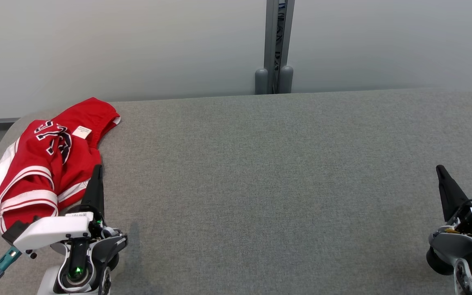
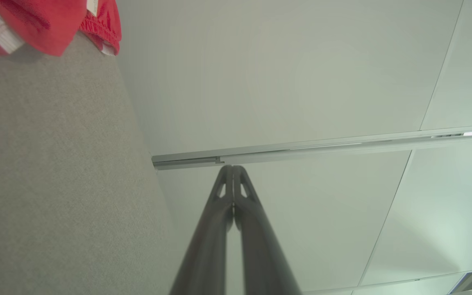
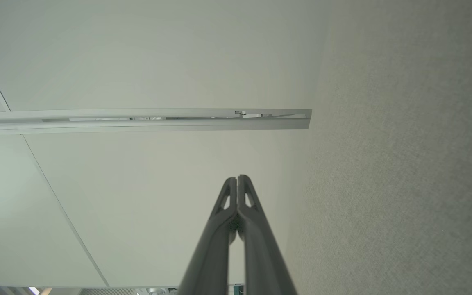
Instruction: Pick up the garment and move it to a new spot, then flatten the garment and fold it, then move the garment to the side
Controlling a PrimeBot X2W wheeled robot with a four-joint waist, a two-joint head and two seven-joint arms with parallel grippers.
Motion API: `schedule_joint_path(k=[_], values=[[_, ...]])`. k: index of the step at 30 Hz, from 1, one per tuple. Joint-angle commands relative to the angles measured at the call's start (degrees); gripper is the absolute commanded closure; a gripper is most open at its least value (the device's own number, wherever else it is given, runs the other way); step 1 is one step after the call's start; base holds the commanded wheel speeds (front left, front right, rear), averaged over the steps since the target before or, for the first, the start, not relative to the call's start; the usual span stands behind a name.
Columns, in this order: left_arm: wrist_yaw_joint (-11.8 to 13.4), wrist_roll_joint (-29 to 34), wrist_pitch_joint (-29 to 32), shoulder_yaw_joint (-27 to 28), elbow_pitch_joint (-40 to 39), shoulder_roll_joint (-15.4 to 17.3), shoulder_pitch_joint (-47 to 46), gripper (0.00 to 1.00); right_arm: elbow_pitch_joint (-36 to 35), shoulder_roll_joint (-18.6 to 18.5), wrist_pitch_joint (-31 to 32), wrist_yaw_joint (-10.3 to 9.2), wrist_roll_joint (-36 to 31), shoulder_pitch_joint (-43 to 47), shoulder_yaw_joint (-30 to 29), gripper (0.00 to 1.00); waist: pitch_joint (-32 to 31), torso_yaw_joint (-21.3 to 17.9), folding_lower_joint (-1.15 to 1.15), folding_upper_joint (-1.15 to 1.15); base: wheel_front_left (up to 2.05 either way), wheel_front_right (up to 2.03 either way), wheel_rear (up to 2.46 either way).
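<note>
A wide table (image 1: 260, 184) covered in soft grey cloth is seen in front of a plain pale wall (image 1: 137, 41). The wall is split by a grey metal post (image 1: 276, 41) that stands at the far edge of the table, near the middle. The table top is flat and smooth, and its far corners are rounded.

The garment (image 1: 43, 164) — red, with white stripes and dark letters — is piled in a crumpled heap on the left side of the table, close to the left edge. A small white label (image 1: 82, 131) is shown on top of it.

The left gripper (image 1: 98, 171) is seen just to the right of the garment's near part, with its two dark fingers pressed tight together and empty. Whether the cloth is touched cannot be told. The right gripper (image 1: 441, 170) is seen far off on the right side — well apart from the garment — and its fingers are squeezed together too, empty.
</note>
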Motion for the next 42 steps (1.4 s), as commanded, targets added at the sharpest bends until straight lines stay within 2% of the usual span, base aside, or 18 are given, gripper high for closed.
schedule_joint_path(k=[1, 11, 12, 16, 29, 39, 42], values=[[-0.2, -0.1, -0.1, 0.2, -0.1, 0.2, -0.4, 1.00, 0.2, -0.2, 0.2, 0.01, -0.2, -0.2, 0.0, 1.00, 0.0, 0.0, 0.00, 0.00, 0.00, 0.00, 0.00], [0.0, 0.0, 0.0, 0.0, 0.0, 0.0, 0.0, 1.00, 0.0, 0.0, 0.0, 0.00, 0.0, 0.0, 0.0, 1.00, 0.0, 0.0, 0.00, 0.00, 0.00, 0.00, 0.00], [0.0, 0.0, 0.0, -0.1, 0.6, -0.1, 0.6, 0.00, 0.4, 0.3, -0.1, 0.00, 0.0, 0.5, 0.0, 0.00, 0.0, 0.0, 0.00, 0.00, 0.00, 0.00, 0.00], [0.0, 0.0, -0.2, -0.3, 1.5, -0.4, 2.5, 0.00, 1.3, 1.1, -0.3, -0.02, -0.1, 2.3, 0.3, 0.00, 0.0, 0.0, 0.00, 0.00, 0.00, 0.00, 0.00], [0.0, 2.0, -2.9, -1.5, -2.7, -0.3, 3.2, 0.00, -4.6, 0.2, -5.1, 0.00, -1.8, 3.8, 5.0, 0.00, 0.2, 0.1, 0.00, 0.00, 0.00, 0.00, 0.00], [0.0, 8.1, -4.8, -2.1, -6.0, -0.2, 3.7, 0.00, -9.1, -0.8, -8.4, 0.02, -7.1, 4.6, 8.2, 0.00, 0.3, 0.1, 0.00, 0.00, 0.00, 0.00, 0.00], [0.0, 11.7, -5.3, -2.8, -6.8, -0.2, 3.8, 0.00, -10.5, -1.0, -9.3, 0.03, -9.0, 4.8, 9.1, 0.00, 0.4, 0.1, 0.00, 0.00, 0.00, 0.00, 0.00]])
